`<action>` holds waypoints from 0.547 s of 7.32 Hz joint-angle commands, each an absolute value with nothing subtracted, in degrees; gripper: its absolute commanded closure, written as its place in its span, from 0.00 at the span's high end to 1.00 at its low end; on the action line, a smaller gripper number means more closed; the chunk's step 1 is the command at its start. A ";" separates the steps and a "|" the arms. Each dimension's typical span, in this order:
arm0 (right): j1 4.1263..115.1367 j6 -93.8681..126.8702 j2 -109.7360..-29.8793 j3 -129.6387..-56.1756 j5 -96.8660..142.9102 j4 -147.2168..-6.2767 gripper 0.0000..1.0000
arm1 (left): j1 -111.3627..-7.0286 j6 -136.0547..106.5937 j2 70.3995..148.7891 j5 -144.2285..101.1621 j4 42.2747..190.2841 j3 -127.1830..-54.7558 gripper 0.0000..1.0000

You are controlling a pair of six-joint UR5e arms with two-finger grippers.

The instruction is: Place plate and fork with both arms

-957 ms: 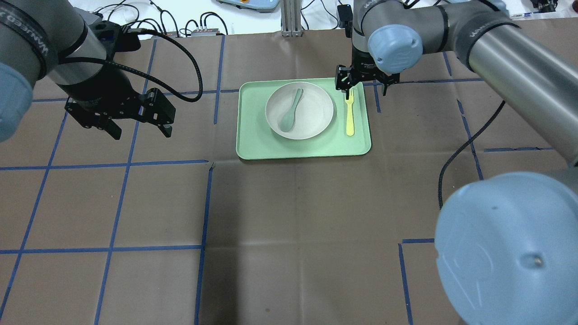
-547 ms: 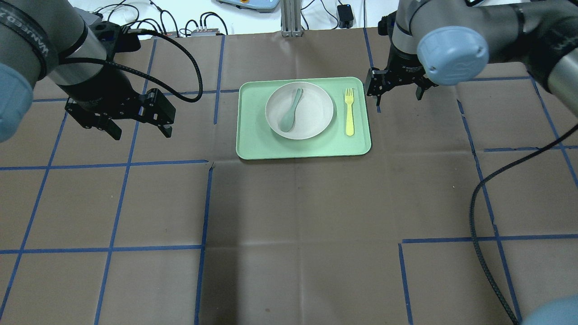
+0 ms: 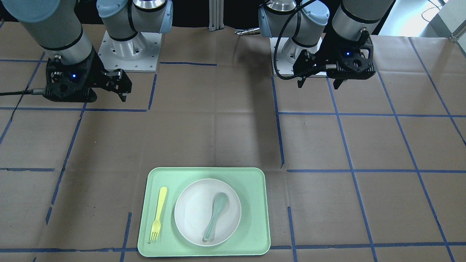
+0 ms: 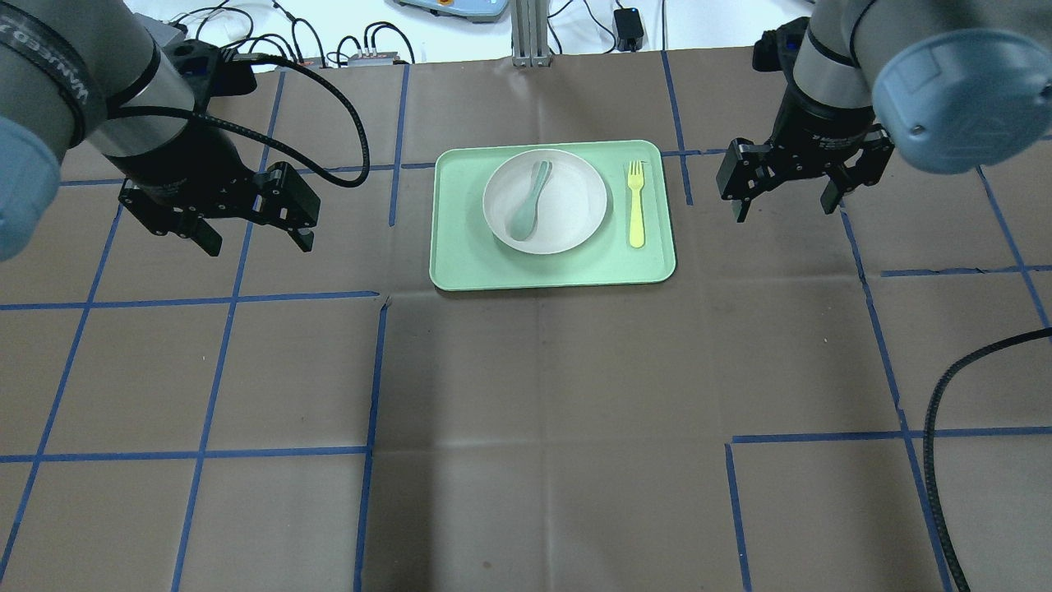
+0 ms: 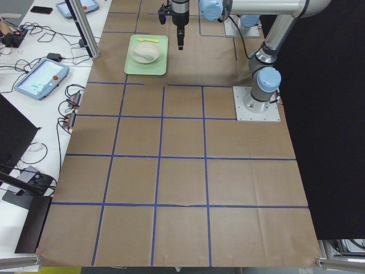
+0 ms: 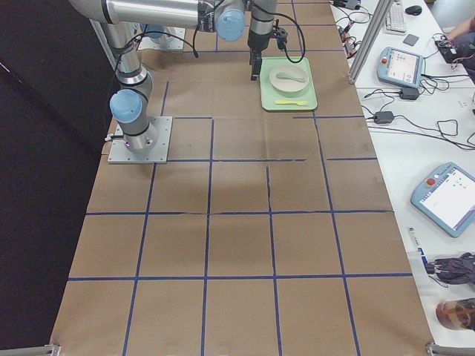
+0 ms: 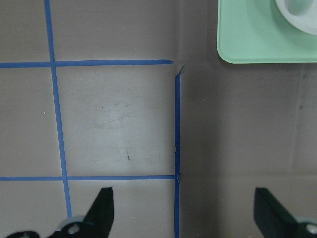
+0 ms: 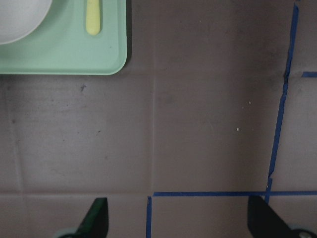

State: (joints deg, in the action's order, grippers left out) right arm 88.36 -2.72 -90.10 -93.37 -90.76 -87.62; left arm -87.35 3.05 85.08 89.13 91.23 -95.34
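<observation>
The off-white plate (image 4: 575,215) sits in the middle of the pale-green tray (image 4: 460,267), with a grey-green spoon (image 4: 528,201) lying in it. The pale-yellow fork (image 4: 635,205) lies flat on the tray to the plate's right, tines toward the far edge. My right gripper (image 4: 785,211) is open and empty above the table, right of the tray. My left gripper (image 4: 261,242) is open and empty, well left of the tray. In the right wrist view the fork's handle end (image 8: 92,20) and the tray's corner (image 8: 74,54) show at top left.
Brown paper with a blue tape grid (image 4: 370,370) covers the table. Cables and boxes (image 4: 329,49) lie beyond the far edge. A black cable (image 4: 929,460) hangs at the right. The left wrist view shows a tray corner (image 7: 247,42).
My right gripper has moved from over the fork's tines off the tray to the right and a little nearer the robot. The fork stays on the tray. The left arm has not moved.
</observation>
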 commanded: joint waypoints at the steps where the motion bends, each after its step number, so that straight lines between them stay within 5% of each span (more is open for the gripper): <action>1: 88.59 -2.11 -92.64 -93.60 -89.19 -85.25 1.00 | -87.36 3.08 85.17 89.12 91.23 -95.27 1.00; 4: 88.68 -1.76 -92.64 -93.34 -91.23 -85.96 1.00 | -87.36 3.08 85.17 89.03 91.23 -95.19 1.00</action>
State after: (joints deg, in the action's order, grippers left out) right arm 88.66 -1.89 -92.61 -93.52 -91.00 -85.82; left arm -87.36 3.08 85.16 89.05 91.23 -95.25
